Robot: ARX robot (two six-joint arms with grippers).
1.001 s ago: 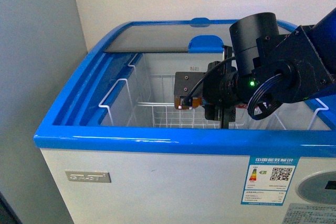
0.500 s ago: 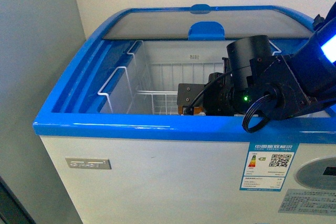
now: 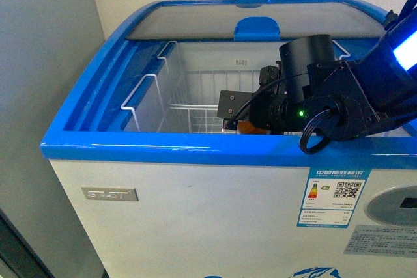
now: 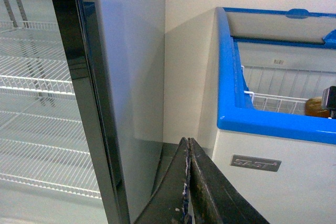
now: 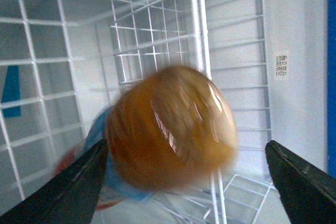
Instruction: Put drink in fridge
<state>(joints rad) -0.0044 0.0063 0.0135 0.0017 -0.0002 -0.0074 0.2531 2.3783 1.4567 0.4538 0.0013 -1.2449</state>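
Observation:
The fridge [image 3: 195,151] is a white chest freezer with a blue rim, its lid slid back and white wire baskets [image 3: 195,112] inside. My right gripper [image 3: 229,120] reaches down into it from the right. In the right wrist view the right gripper [image 5: 186,148] is open, and the drink [image 5: 170,127], an amber bottle seen end-on and blurred, lies between the fingers over the basket wires. A bit of amber shows in the front view [image 3: 244,125] and the left wrist view [image 4: 316,107]. My left gripper [image 4: 188,142] is shut and empty, low beside the fridge [image 4: 273,124].
A tall grey-white upright cabinet [image 4: 126,77] with a dark-framed glass door and wire shelves stands left of the fridge, with a narrow gap between them. A wall runs behind both. The fridge's far half is covered by its glass lid [image 3: 260,14].
My right arm is still low in the fridge, reaching for the drink near the basket. The drink now looks blurred between the fingers.

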